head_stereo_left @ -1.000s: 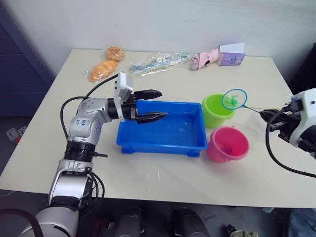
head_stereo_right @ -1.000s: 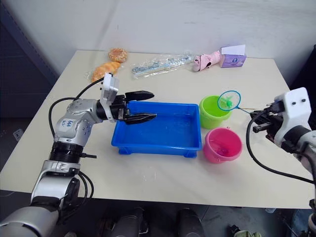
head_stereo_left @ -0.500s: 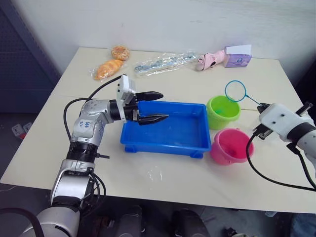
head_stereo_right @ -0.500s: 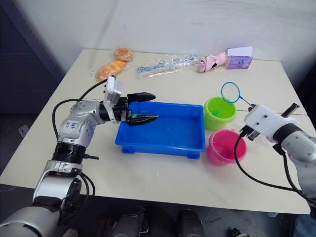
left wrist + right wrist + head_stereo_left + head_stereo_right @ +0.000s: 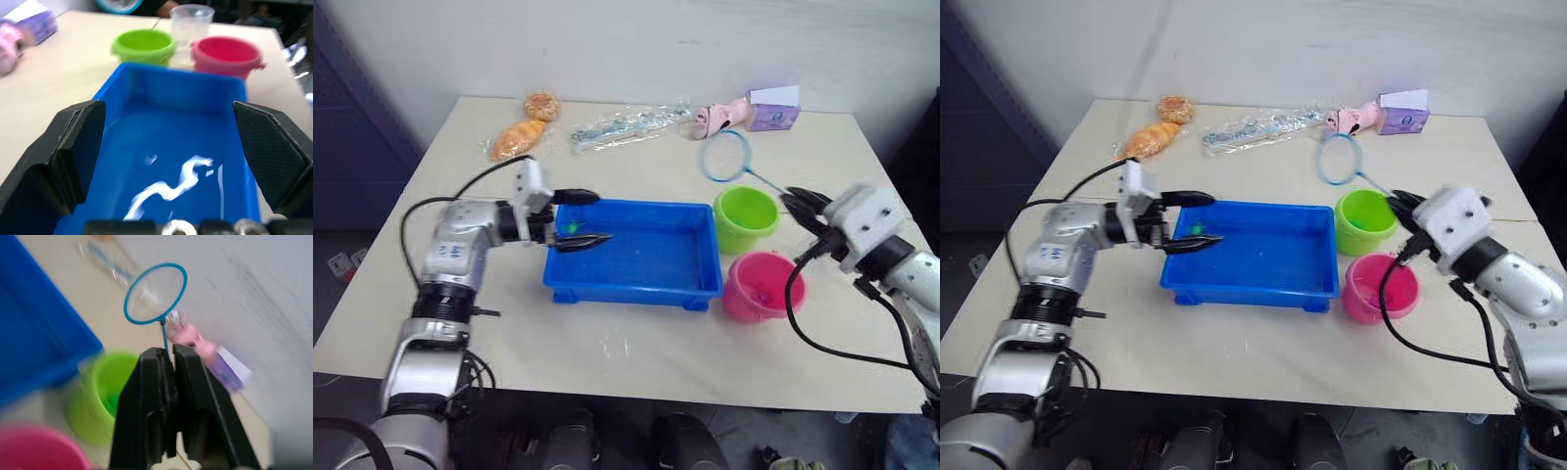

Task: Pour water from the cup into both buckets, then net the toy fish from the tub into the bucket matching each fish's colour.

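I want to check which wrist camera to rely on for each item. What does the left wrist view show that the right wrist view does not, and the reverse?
Left wrist view, not the right: the clear cup, standing behind the gap between the two buckets, and the wet floor of the tub.

Right wrist view, not the left: the right gripper with its jaws shut on the thin handle of the net, whose whole hoop is visible.

Both: the green bucket, the pink bucket and the blue tub.

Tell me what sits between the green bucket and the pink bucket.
In the left wrist view, the clear cup stands behind the gap between the green bucket and pink bucket. In the head views the buckets nearly touch.
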{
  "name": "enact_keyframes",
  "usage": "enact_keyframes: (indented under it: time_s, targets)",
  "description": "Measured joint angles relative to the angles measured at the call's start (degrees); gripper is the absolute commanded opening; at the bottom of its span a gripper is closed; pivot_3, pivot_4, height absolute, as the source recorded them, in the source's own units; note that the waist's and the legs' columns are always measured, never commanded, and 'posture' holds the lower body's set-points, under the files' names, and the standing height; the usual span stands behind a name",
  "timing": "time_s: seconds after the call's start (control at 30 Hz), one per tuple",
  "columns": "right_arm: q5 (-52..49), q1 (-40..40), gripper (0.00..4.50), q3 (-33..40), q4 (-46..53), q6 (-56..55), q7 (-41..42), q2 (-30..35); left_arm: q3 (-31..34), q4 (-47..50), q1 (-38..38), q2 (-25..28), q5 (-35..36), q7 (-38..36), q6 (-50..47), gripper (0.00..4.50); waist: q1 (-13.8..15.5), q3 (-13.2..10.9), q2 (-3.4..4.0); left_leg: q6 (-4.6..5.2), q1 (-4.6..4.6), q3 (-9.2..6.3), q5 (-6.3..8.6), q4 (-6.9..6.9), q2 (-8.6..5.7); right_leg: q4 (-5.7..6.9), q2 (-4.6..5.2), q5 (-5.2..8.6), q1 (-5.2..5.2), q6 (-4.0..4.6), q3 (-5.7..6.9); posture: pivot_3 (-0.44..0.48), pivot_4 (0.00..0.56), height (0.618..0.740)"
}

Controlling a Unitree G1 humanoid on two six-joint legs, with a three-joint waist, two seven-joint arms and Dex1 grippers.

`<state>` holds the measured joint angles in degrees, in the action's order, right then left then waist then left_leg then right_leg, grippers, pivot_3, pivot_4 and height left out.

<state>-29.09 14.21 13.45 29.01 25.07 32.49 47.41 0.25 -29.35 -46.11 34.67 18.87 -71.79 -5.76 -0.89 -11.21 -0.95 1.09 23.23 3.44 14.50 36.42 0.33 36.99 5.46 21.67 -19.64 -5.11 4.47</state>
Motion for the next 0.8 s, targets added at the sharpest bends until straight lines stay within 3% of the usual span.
enact_keyframes:
  time_s: [0.13,0.2,0.3,0.53,0.8]
  targets:
    - [-14.73,5.54,0.00,-4.64,4.41,21.42,-4.16,-1.29,0.83,-4.37,-1.07,6.26,-2.12,-3.32,1.89,4.46,0.30,0.00,-0.01,0.14,0.04,-0.03,0.08,0.03,-0.06,-0.02,0.15,-0.02,0.02,0.04,-0.01,0.000,0.150,0.740]
    - [-19.61,10.07,0.00,-8.32,3.21,33.14,-9.77,-6.10,0.43,-7.88,-3.21,9.52,-4.11,-5.59,2.88,4.46,0.59,-0.01,-0.04,0.17,0.10,-0.03,0.10,0.05,-0.12,-0.03,0.21,-0.03,-0.06,0.05,-0.01,0.000,0.150,0.740]
    - [-19.72,13.75,0.00,-12.61,0.35,40.77,-15.19,-10.93,0.16,-9.89,-5.56,11.45,-5.81,-6.41,3.33,4.46,0.74,-0.01,-0.04,0.24,0.13,-0.03,0.14,0.05,-0.22,0.09,0.32,-0.02,-0.10,0.05,0.00,0.000,0.150,0.740]
    - [-11.33,22.24,0.00,-18.95,-11.94,47.14,-25.30,-23.51,0.08,-7.56,-4.12,11.17,-6.77,-2.92,-1.92,4.46,0.37,-0.01,-0.04,0.36,1.03,0.04,0.14,0.54,-0.44,0.89,0.49,-0.03,-1.11,0.04,-0.05,0.000,0.150,0.740]
    - [-4.04,28.80,0.00,-20.42,-24.00,44.60,-26.24,-31.13,0.79,5.47,2.00,10.27,-6.34,3.19,-11.55,4.46,-0.78,-0.01,-0.04,0.38,1.02,0.03,0.12,0.59,-0.42,0.94,0.46,-0.03,-1.08,0.04,-0.07,0.000,0.150,0.740]
